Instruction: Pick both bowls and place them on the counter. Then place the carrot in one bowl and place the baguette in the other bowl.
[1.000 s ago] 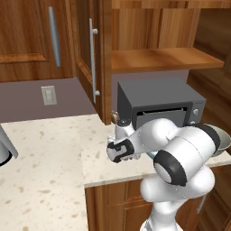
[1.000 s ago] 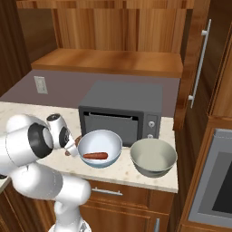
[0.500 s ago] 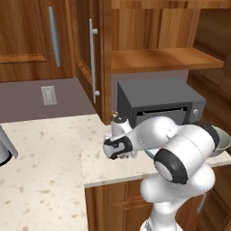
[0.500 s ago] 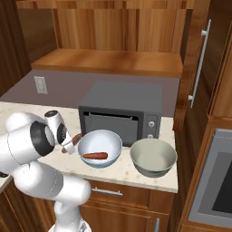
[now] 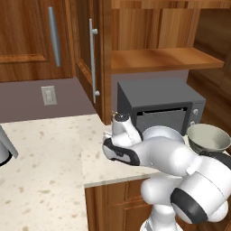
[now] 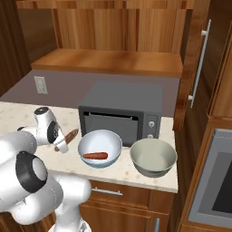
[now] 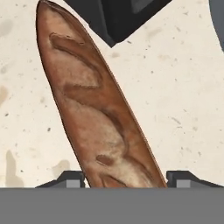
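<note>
Even, soft rendered light throughout, no glare, warm wood cabinets (image 5: pixel 31 40) evenly lit, no visible shadow beside the bread loaf (image 7: pixel 94 109) on the pale counter (image 7: pixel 183 96), sharp focus, slight pixel coarseness, no edge distortion
</note>
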Available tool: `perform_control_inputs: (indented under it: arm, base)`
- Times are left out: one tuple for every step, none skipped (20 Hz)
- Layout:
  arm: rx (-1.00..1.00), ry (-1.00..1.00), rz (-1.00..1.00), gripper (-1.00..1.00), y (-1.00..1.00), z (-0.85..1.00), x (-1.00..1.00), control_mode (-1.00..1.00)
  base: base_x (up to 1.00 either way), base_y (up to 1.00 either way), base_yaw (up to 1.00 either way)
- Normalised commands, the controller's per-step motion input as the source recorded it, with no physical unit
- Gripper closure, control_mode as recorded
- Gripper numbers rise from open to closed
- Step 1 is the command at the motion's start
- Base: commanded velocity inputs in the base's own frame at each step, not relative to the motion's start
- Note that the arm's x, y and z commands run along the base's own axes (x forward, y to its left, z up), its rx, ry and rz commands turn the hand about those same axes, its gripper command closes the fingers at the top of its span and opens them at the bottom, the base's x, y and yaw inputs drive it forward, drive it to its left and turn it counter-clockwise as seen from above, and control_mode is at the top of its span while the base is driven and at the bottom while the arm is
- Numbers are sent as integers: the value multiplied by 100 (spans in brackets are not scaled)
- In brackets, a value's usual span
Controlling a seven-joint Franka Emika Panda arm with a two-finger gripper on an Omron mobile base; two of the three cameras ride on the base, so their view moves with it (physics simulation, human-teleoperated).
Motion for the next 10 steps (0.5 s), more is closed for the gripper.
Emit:
perform_control_inputs:
  arm:
    - [1,0,0,100,0,55,-36,-100]
    - [1,0,0,100,-3,54,-36,-100]
    - [1,1,2,100,-7,56,-38,-100]
    - [1,2,3,100,-8,57,-38,-100]
    - [1,1,3,100,-9,57,-40,-100]
    - [1,3,3,100,-10,55,-37,-100]
    - [0,0,3,100,-11,55,-40,-100]
    - [0,0,3,100,-13,51,-39,-100]
    - [0,0,1,100,-18,46,-42,-100]
    - [0,0,0,100,-24,40,-43,-100]
  base:
    - [0,0,0]
    - [0,0,0]
    - [0,0,0]
    - [0,0,0]
    - [0,0,0]
    - [0,0,0]
    - [0,0,0]
    - [0,0,0]
    - [0,0,0]
    - [0,0,0]
